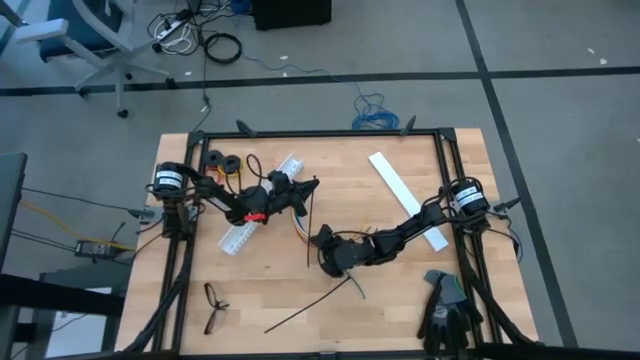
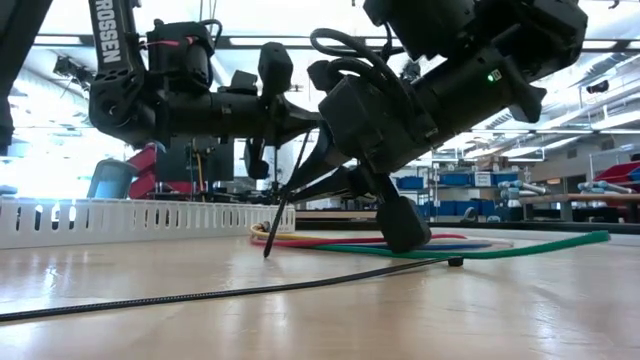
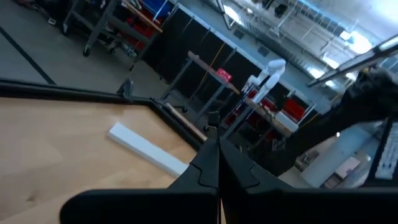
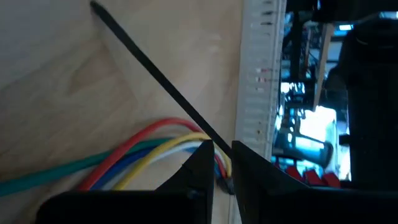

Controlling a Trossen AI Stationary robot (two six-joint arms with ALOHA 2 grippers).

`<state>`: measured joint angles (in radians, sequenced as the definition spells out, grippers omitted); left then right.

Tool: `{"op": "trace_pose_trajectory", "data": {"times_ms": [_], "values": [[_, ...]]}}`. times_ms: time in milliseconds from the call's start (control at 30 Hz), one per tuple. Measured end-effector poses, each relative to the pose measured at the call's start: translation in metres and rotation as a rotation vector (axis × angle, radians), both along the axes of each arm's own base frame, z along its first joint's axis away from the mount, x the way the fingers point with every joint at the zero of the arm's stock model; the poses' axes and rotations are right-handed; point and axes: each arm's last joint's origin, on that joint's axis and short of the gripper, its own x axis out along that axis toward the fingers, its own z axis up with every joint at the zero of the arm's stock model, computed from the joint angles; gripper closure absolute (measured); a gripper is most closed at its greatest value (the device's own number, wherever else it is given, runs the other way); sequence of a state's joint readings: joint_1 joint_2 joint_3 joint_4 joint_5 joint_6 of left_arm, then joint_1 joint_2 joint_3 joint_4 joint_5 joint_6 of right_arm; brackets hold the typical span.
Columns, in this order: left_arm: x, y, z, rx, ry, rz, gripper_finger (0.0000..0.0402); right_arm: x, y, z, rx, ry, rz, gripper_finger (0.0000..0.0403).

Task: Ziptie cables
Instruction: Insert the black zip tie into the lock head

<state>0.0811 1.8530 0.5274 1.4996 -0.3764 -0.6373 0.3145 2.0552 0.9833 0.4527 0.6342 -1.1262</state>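
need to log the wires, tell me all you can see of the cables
The cables are a small bundle of thin plastic-coated wires in red, yellow, blue and green, gently curved and lying flat on the wooden table beside the white slotted strip. The right gripper's jaws are slightly open at one end; a black ziptie crosses there.

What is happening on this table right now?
The left gripper, shut, holds a black ziptie that slants down to the table. The right gripper, nearly closed, is at the end of the coloured cables on the table. A second ziptie lies loose nearby. The cables are not tied yet.
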Motion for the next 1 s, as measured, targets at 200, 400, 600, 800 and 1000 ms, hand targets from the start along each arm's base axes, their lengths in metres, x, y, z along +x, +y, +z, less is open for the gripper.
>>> {"op": "trace_pose_trajectory", "data": {"times_ms": [200,400,600,800,1000], "values": [[-0.001,0.000,0.004,-0.045,-0.072,-0.018,0.0399,0.001,0.000,0.000,-0.025,0.025,0.070,0.0360],[-0.001,0.000,0.004,-0.096,-0.094,-0.031,0.0399,0.002,0.000,0.001,-0.071,0.041,0.137,0.0360],[-0.001,0.000,0.005,-0.128,-0.118,-0.058,0.0399,0.002,0.000,0.000,-0.132,0.080,0.179,0.0360],[-0.001,0.000,0.006,-0.131,-0.131,-0.061,0.0399,0.002,0.000,0.000,-0.187,0.102,0.217,0.0360],[0.014,0.000,0.018,-0.133,-0.168,-0.098,0.0399,0.003,0.001,0.000,-0.189,0.111,0.294,0.0362]]}}
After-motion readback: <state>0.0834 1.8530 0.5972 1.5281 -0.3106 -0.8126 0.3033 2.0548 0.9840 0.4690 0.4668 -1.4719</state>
